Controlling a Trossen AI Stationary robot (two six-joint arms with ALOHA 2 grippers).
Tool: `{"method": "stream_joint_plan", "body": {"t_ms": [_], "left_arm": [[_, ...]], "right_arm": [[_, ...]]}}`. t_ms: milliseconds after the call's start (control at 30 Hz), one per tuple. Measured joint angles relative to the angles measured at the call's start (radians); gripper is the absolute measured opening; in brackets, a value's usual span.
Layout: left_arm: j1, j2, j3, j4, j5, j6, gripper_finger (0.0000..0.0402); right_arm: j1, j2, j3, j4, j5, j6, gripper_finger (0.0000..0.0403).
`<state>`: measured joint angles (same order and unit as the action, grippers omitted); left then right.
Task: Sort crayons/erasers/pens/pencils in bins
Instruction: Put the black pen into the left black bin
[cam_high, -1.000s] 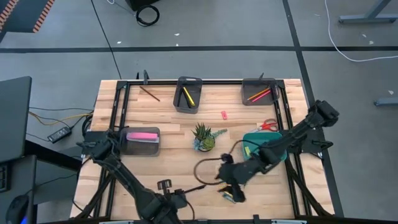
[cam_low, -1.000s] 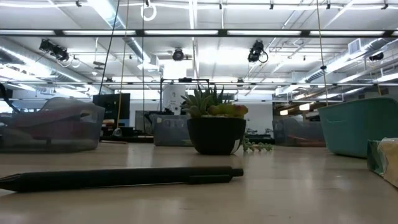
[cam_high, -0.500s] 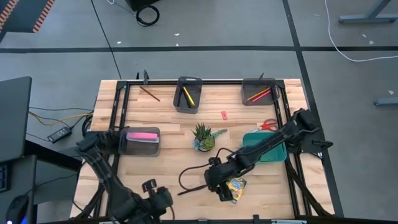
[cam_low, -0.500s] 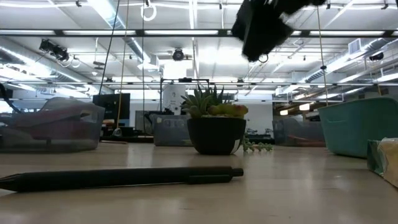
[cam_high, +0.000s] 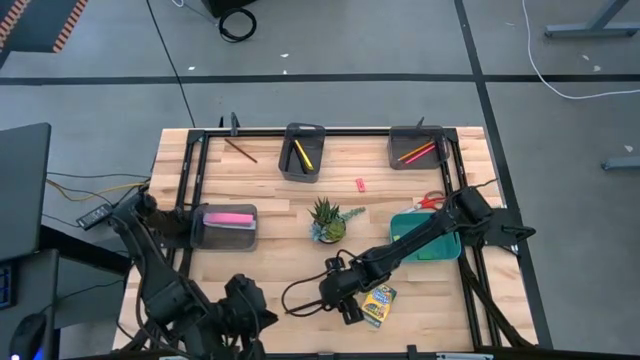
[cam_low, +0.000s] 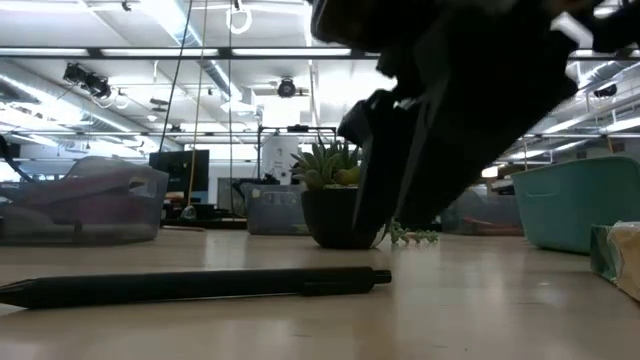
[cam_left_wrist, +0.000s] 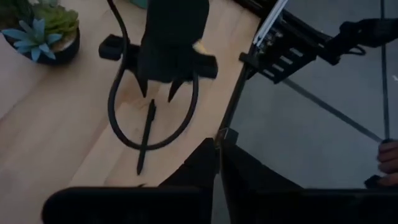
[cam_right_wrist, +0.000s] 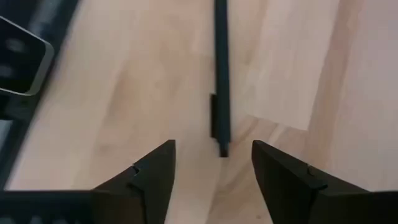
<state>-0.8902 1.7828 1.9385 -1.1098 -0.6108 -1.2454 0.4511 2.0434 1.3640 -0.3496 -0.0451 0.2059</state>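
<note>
A black pen (cam_high: 305, 306) lies flat on the table near the front edge; it also shows in the low view (cam_low: 200, 285). My right gripper (cam_high: 330, 298) is open and points down over the pen's right end (cam_right_wrist: 222, 146), its fingers on either side without touching. The yellow-and-green crayon box (cam_high: 378, 303) lies flat just to the right of it. My left gripper (cam_left_wrist: 219, 149) is shut and empty at the front edge (cam_high: 250, 300), left of the pen.
A dark grey bin (cam_high: 303, 150) holds a yellow pen, a grey bin (cam_high: 417, 150) holds red and orange pencils, and a grey bin (cam_high: 228, 226) holds a pink bar. The teal bin (cam_high: 425, 238), a potted plant (cam_high: 327, 220), a red eraser (cam_high: 360, 184) and scissors (cam_high: 432, 201) lie behind.
My right gripper has gone from over the crayon box toward the table's left and down, and now stands over the pen's right end. The crayon box and the pen have stayed where they were. My left arm has risen at the table's front left.
</note>
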Motion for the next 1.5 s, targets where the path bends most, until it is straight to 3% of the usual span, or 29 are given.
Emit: {"method": "stream_joint_plan", "body": {"t_ms": [133,800,1200,1500], "left_arm": [[0.000,-0.005,0.000,0.006,-0.013,0.001,0.0023],[0.017,-0.005,0.000,0.037,-0.018,0.010,0.0017],[0.017,-0.005,0.000,0.048,-0.027,0.024,0.0022],[0.017,-0.005,0.000,0.055,-0.028,0.003,0.0010]], "right_arm": [[0.003,0.019,0.000,0.014,0.059,-0.008,0.0194],[0.013,0.077,0.002,0.058,0.100,0.002,0.0123],[0.030,0.080,0.003,0.066,0.171,-0.052,0.0017],[0.027,0.051,-0.003,0.050,0.203,-0.003,0.0008]]}}
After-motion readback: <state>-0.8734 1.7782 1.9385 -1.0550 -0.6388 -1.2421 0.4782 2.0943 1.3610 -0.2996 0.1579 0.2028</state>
